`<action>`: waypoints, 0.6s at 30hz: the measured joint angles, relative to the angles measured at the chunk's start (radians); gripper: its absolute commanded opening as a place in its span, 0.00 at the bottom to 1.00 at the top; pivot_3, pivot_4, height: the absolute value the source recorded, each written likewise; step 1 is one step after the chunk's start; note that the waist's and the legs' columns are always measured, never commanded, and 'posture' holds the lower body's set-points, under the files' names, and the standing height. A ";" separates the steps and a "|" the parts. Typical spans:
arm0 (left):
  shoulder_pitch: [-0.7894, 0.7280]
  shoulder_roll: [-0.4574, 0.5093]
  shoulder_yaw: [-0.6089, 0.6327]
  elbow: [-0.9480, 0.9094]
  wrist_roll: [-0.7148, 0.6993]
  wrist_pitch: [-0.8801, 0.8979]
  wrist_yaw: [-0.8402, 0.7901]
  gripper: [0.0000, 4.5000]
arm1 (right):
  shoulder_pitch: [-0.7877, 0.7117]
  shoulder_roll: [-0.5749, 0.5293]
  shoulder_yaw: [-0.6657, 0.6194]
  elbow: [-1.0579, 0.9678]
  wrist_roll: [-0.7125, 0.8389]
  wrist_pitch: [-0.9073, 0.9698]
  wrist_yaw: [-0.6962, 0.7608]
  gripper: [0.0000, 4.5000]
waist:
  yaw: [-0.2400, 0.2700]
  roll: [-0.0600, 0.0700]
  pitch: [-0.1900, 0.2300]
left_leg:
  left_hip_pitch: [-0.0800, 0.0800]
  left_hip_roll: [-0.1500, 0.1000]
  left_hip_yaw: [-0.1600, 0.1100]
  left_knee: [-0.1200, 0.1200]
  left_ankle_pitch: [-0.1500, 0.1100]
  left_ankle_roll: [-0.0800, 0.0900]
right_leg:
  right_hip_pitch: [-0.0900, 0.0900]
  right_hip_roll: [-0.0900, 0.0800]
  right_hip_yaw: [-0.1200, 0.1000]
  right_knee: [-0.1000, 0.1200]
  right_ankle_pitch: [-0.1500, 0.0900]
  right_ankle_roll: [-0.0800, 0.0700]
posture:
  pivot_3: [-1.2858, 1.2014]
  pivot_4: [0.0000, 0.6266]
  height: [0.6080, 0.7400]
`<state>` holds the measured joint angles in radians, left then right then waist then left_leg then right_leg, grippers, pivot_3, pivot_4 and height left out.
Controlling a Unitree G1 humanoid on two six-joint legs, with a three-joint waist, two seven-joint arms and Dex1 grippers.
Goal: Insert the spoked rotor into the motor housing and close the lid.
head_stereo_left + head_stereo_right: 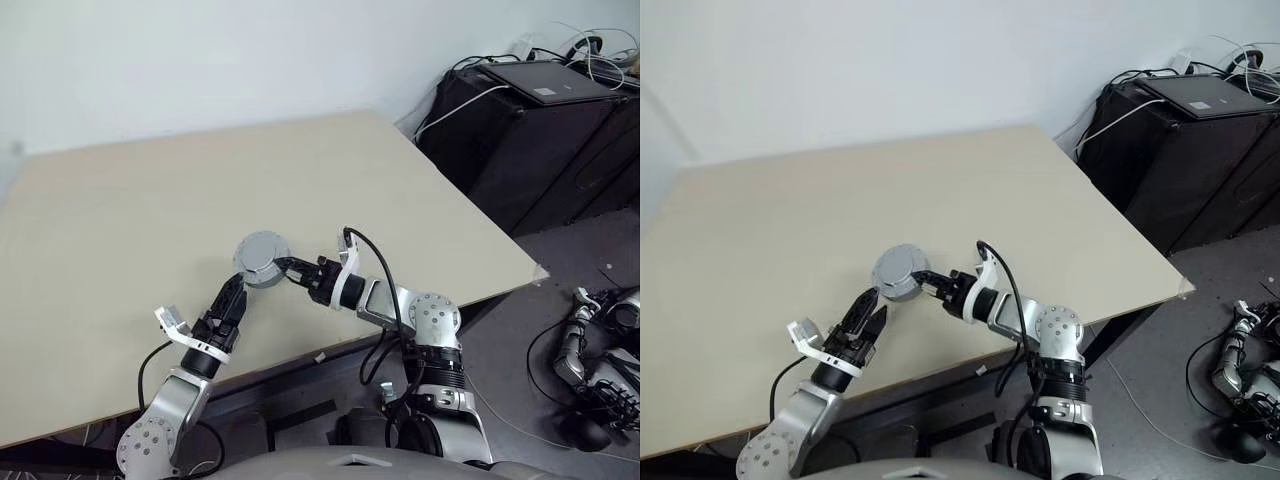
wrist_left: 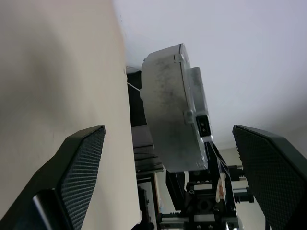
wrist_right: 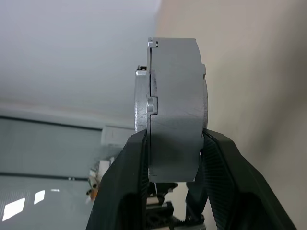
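Assembly of lid [image 3: 175, 96] on motor housing [image 3: 141, 98] — rigid, smooth metal, probably heavy — pinched across its faces by right end effector [image 1: 296, 270]; left end effector [image 1: 237, 295] spread wide, empty.

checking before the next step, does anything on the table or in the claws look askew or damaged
Nothing stands out. The right claw grips the closed motor housing across its two faces, above the table; the lid looks seated evenly along the seam, with no dents showing. The left claw stands open, apart from it.
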<state>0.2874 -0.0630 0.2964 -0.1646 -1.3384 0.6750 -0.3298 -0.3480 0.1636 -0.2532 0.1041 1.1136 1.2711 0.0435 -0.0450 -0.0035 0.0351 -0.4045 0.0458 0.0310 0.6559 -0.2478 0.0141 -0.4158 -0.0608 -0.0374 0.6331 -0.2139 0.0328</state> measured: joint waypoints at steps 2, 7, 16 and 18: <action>-0.002 0.000 -0.007 0.014 -0.001 -0.010 0.001 1.00 | 0.000 -0.001 0.002 -0.001 0.002 0.018 -0.002 0.29 | 0.000 0.000 0.000 | 0.000 0.000 0.000 0.000 0.000 0.000 | 0.000 0.000 0.000 0.000 0.000 0.000 | 0.52 0.00 1.00; -0.017 0.001 -0.014 0.032 -0.031 -0.049 -0.001 1.00 | 0.001 -0.003 0.010 -0.008 0.011 0.070 -0.003 0.29 | 0.001 0.000 0.000 | -0.001 0.000 0.000 0.000 0.000 0.000 | 0.000 0.000 -0.001 -0.001 0.000 0.000 | 0.52 0.00 1.00; -0.032 0.002 -0.034 0.044 -0.058 -0.068 -0.001 1.00 | 0.004 -0.005 0.011 -0.008 0.015 0.121 -0.002 0.29 | 0.003 0.000 0.000 | -0.004 0.000 0.000 0.000 0.000 0.000 | -0.001 0.000 -0.002 -0.002 0.000 0.000 | 0.52 0.00 1.00; -0.032 0.002 -0.035 0.044 -0.061 -0.067 -0.001 1.00 | 0.004 -0.005 0.011 -0.008 0.015 0.130 -0.001 0.29 | 0.003 0.000 0.000 | -0.004 0.000 0.000 0.000 0.000 0.000 | -0.001 0.000 -0.003 -0.003 0.001 0.001 | 0.52 0.00 1.00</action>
<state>0.2555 -0.0608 0.2613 -0.1206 -1.3993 0.6080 -0.3305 -0.3437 0.1582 -0.2417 0.0960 1.1286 1.4007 0.0422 -0.0424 -0.0035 0.0350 -0.4083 0.0456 0.0311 0.6562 -0.2478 0.0141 -0.4164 -0.0606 -0.0399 0.6305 -0.2134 0.0333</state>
